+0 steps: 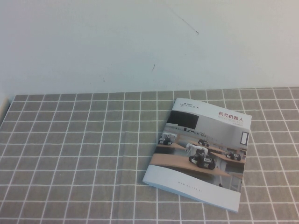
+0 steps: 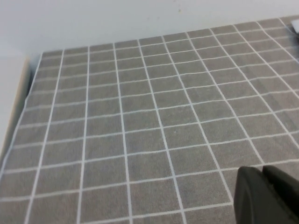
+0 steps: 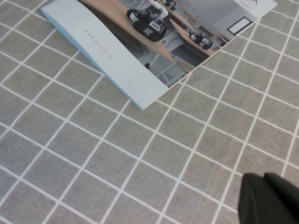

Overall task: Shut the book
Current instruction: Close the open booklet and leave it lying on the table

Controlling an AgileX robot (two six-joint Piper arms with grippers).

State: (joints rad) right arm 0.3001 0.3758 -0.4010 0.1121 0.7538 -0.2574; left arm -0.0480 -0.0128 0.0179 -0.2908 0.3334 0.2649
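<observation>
Starting at the left, the left hand (image 2: 264, 196) shows only as a dark lump in the lower right corner of its own wrist view, above bare grey checked desk cloth (image 1: 70, 154). I cannot tell whether it is wide or narrow, and it holds nothing that can be seen. The high view shows neither arm.

Right of centre in the high view, toward the lower edge, the book (image 1: 198, 151) lies flat on the cloth, a little askew. Its front cover faces up, with a printed photo of robot arms on benches and a red title at its upper right. No page stands up and no spread lies bare, so I judge the closing step done or never needed. The next move calls for no more than keeping both arms clear of the cover.

Farther right, the right hand (image 3: 271, 198) is likewise a dark lump in the lower right corner of its wrist view, apart from the book's nearest corner. Its state cannot be told either.

The book's far edge is cut off at the top of the right wrist view. A small pale-and-dark patch (image 2: 295, 24) at the upper right edge of the left wrist view is too cropped to name.
</observation>
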